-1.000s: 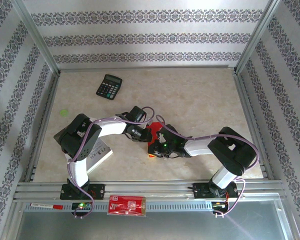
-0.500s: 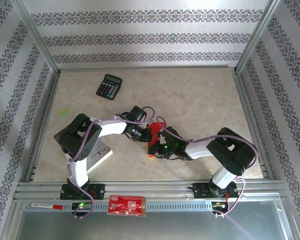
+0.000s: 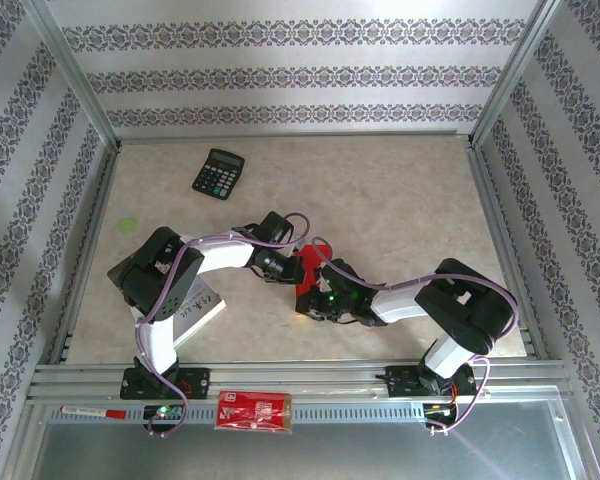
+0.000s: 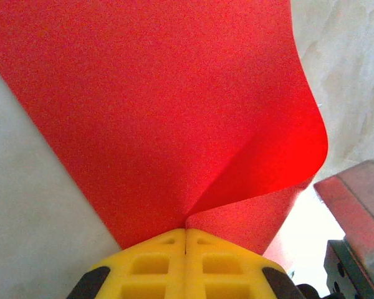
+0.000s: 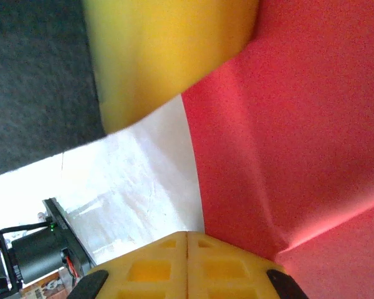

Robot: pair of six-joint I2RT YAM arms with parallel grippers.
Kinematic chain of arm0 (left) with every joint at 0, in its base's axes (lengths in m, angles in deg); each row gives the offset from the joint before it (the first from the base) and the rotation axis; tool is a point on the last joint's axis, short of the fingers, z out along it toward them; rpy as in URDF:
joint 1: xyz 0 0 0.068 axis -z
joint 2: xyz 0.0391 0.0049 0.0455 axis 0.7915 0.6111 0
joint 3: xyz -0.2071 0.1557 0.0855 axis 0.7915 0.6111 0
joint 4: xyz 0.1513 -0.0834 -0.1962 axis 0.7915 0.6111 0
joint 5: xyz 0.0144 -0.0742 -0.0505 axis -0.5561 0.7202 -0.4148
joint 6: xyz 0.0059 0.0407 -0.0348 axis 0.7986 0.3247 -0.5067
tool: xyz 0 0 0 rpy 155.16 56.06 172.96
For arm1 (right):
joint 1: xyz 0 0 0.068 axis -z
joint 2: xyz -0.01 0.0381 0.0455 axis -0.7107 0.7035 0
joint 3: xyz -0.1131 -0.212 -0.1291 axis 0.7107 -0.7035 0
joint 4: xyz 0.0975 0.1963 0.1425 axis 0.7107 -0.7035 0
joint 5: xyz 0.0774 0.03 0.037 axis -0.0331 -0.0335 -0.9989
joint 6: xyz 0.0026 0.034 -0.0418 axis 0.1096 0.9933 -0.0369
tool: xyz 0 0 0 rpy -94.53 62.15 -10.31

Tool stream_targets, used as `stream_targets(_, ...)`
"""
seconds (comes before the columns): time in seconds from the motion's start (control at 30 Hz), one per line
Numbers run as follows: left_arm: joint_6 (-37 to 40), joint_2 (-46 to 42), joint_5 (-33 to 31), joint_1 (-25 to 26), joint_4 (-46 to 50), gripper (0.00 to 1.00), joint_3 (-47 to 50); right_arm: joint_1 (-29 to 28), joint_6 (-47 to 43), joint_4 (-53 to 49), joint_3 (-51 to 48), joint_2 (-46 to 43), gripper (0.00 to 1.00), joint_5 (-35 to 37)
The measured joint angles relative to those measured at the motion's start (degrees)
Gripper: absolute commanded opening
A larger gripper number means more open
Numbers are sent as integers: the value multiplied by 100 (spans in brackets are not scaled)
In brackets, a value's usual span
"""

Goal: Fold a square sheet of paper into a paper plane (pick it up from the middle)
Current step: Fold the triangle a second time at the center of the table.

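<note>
Arms bent inward, meeting near the worktop's [image 3: 400, 200] middle. Left gripper [image 4: 186, 233] and right gripper [image 5: 187, 237] are both clamped on the square sheet of paper [image 4: 156, 112] — it bows.

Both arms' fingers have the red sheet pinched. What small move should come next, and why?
Probably move the right fingers along the sheet, keeping the left ones still. They and the right fingers are shut on the red sheet, which curves loosely beside the left pair, uncreased.

Beige table [image 3: 400, 200], black calculator [image 3: 218, 173], white booklet [image 3: 202, 312]
</note>
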Motion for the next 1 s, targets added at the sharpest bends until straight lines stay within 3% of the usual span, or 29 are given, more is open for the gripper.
stream_targets(0.2, 0, 2, 0, 0, 2, 0, -4, -46, 52, -173, -7, -76, 6, -219)
stream_targets(0.53, 0, 4, 0, 0, 2, 0, -7, 553, 42, -542, 133, -518, 7, -385)
stream_targets(1.0, 0, 9, 2, 0, 4, 0, -11, 619, 4, -542, 378, 155, 7, -382)
